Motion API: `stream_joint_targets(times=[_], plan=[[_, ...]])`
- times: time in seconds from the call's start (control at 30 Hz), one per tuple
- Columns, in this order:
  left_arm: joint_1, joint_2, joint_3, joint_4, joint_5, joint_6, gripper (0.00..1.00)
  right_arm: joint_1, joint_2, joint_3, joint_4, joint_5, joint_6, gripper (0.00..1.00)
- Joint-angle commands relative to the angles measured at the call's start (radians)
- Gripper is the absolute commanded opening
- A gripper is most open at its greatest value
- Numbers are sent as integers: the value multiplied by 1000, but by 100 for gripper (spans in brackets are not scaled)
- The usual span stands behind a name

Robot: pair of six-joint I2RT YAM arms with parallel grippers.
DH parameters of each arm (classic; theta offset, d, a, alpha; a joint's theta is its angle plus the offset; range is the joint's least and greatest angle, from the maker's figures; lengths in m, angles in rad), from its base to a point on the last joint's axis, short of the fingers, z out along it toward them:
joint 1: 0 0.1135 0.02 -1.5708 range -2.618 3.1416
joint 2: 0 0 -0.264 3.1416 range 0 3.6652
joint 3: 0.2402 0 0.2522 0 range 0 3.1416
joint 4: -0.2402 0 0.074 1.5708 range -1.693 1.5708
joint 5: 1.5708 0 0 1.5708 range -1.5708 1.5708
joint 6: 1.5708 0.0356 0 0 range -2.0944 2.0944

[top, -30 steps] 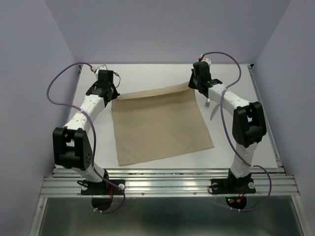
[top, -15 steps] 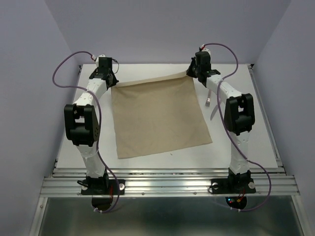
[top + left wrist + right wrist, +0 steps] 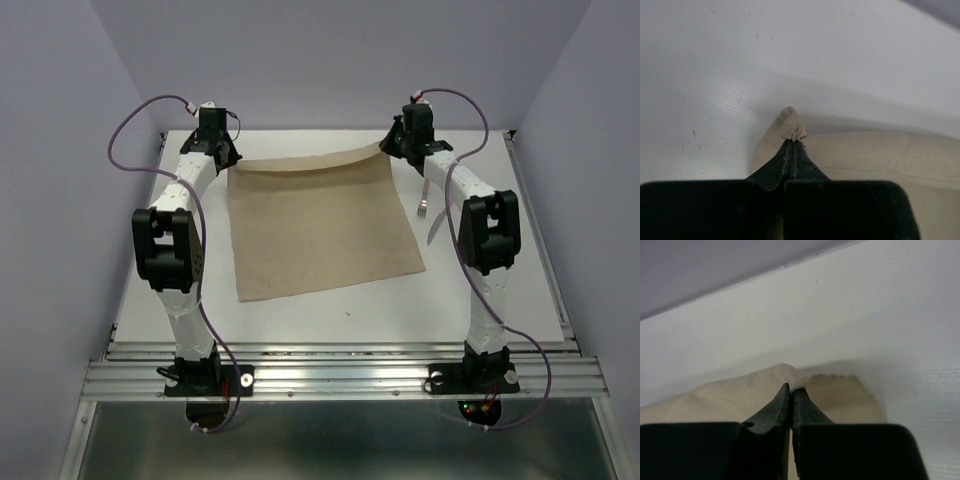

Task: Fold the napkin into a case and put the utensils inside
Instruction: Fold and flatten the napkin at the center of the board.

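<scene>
There was a white table (image 3: 330,320) before me, ribbed metal rail (image 3: 340,378) along its near edge, lilac walls (image 3: 320,60) around.

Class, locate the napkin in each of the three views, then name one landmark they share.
Top external: napkin spread mid-table, far corners gripped.
Left wrist: napkin lower right, corner pinched by left gripper.
Right wrist: napkin lower left, corner pinched by right gripper.
Shared landmark: the white table.

no readable text, no labels, brands, numbers or signs legible in the top view or either wrist view
</scene>
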Motion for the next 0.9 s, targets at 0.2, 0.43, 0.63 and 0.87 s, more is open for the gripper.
stream_joint_targets(times=[0.2,0.43,0.63,0.87], plan=[[-26,-278,-221,-88,32,-52,0,-24,-317,-338,-21,-27,67,1],[-50,-529,-529,-79,92,-125,0,-24,-531,-625,-20,-66,91,1],[-75,-656,-721,-67,106,-178,0,-24,-679,-870,-12,-102,99,1],[-131,-724,-879,-56,121,-259,0,-24,-794,-1075,11,-159,119,1]])
